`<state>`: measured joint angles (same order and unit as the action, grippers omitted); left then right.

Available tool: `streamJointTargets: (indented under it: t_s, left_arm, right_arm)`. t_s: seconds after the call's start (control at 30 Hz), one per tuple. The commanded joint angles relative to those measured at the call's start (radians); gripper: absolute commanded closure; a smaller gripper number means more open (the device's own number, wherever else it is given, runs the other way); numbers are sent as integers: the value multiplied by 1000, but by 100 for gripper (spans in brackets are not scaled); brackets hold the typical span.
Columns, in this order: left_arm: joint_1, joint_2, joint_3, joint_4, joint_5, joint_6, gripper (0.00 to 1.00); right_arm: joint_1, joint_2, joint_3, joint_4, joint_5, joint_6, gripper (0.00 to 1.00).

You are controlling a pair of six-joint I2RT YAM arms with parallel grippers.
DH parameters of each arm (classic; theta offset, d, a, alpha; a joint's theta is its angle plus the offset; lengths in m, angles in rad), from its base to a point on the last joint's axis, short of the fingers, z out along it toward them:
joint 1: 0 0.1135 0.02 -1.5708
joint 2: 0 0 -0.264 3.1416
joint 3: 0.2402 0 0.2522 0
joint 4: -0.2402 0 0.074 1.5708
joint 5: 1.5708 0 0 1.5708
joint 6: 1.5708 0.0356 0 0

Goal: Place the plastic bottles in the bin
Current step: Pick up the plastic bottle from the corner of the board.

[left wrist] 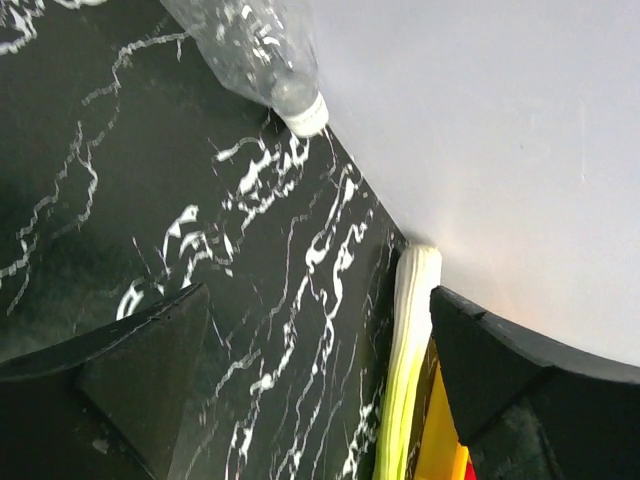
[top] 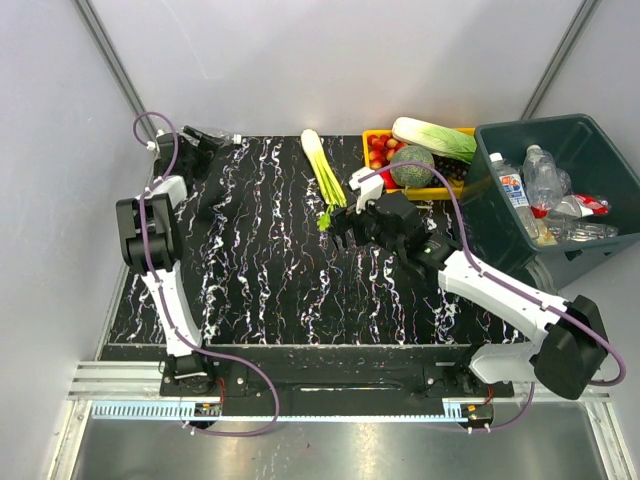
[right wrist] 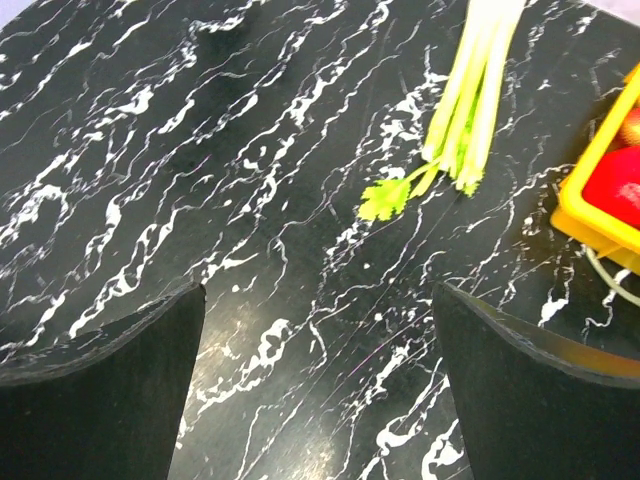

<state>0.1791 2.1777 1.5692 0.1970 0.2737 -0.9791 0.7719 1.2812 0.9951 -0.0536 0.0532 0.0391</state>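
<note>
A clear plastic bottle (left wrist: 262,45) with a white cap lies at the table's back left corner, against the wall; its cap shows in the top view (top: 235,140). My left gripper (top: 205,160) is open and empty just short of it, and in the left wrist view (left wrist: 320,380) the bottle is ahead and to the upper left. Several plastic bottles (top: 545,190) lie in the dark teal bin (top: 500,218) at the right. My right gripper (top: 345,225) is open and empty over bare table (right wrist: 320,380) mid-table, near the celery's leafy end.
Celery stalks (top: 322,165) lie at back centre, also in the right wrist view (right wrist: 475,90) and left wrist view (left wrist: 410,340). A yellow tray (top: 440,192) with a melon (top: 412,166), cabbage (top: 435,138) and red vegetables stands beside the bin. Walls close off the back and the left side.
</note>
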Motion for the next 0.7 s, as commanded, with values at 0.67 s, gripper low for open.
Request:
streamJointTargets:
  t_s: [0.67]
  left_arm:
    - [33,517,529,185,-240,-243,4]
  right_arm:
    - [4,63,36,121,109,15,1]
